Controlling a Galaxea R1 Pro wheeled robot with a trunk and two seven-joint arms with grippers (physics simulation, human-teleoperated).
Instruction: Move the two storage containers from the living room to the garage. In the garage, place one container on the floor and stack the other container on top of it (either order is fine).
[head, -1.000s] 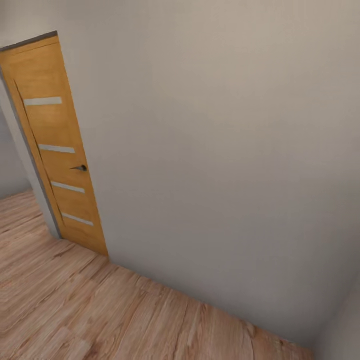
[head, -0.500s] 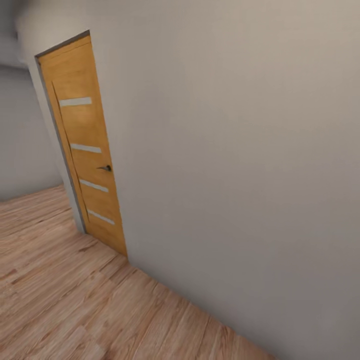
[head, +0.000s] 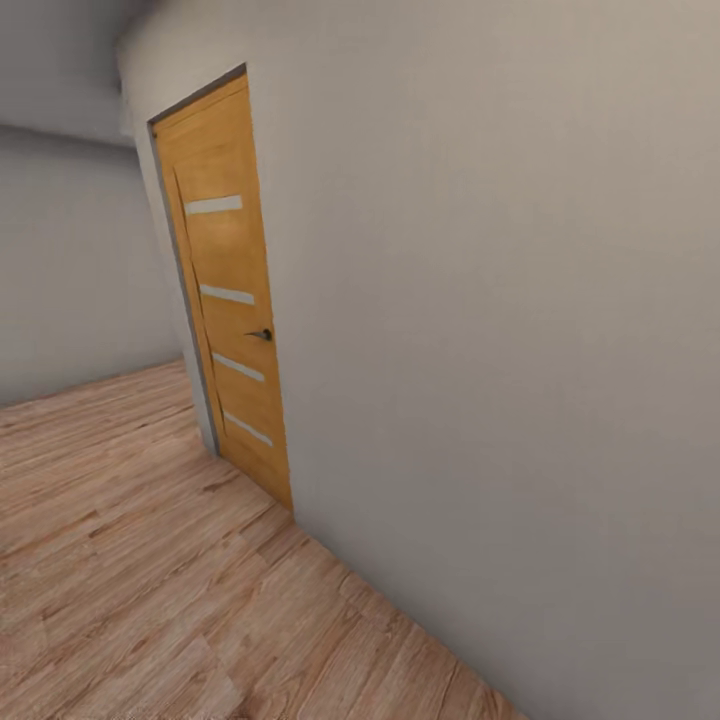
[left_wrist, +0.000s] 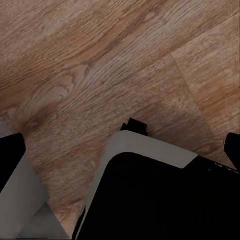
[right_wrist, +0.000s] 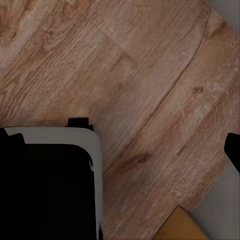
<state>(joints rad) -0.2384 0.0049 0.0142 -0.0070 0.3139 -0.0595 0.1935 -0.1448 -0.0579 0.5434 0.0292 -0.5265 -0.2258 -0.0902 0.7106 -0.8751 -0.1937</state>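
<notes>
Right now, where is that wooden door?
In the head view, the wooden door stands left of centre, set in the grey wall, its foot meeting the wood-plank floor.

Soft, even, rather dim light; the wall (head: 500, 300) shades gently darker toward the near right. No glare or hard shadows. Renders slightly soft; the door (head: 225, 290) leans from wide-angle distortion

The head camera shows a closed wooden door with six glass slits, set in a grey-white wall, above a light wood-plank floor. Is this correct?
Not quite. In the head view the wooden door has four glass slits, not six. The rest holds: it is closed, set in the grey-white wall, and the floor is light wood planks.
</notes>
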